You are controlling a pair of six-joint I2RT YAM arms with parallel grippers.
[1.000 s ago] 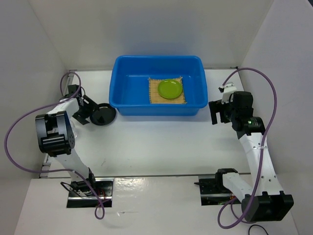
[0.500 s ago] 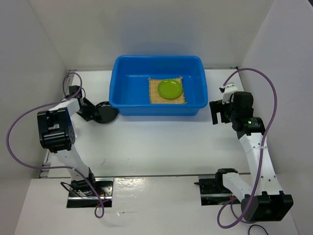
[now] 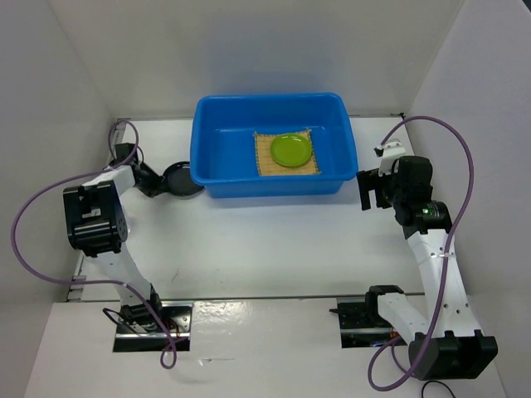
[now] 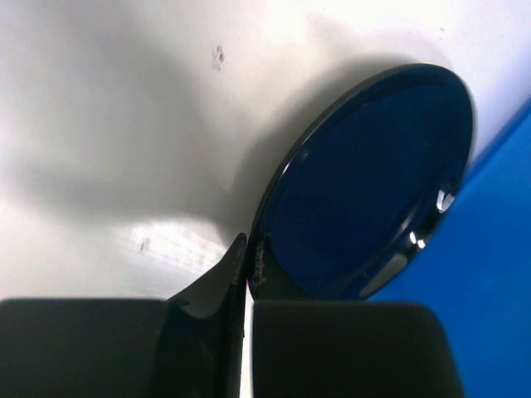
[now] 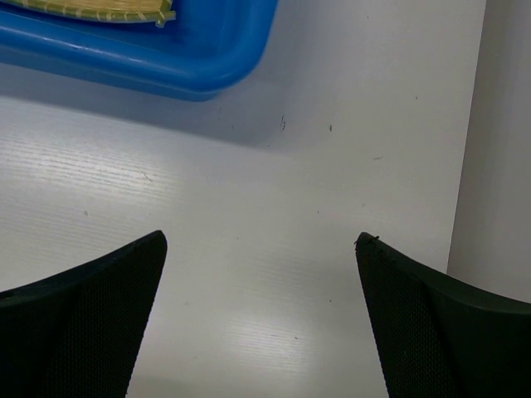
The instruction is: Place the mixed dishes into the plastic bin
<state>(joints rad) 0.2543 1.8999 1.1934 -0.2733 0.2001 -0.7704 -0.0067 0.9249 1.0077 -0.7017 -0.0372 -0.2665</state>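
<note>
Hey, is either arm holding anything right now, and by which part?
The left tool pinches the small round black plate by its rim, on the side away from the blue plastic bin. The right tool is open, holding nothing.

White table (image 3: 265,240), plain white walls (image 3: 249,50) on three sides, soft shadows

Black plate (image 4: 373,182) was glossy, with highlights at its 4 o'clock edge; blue bin (image 3: 217,157) smooth plastic; mat (image 3: 262,162) woven, rough; table (image 5: 249,249) matt white, faintly grained
</note>
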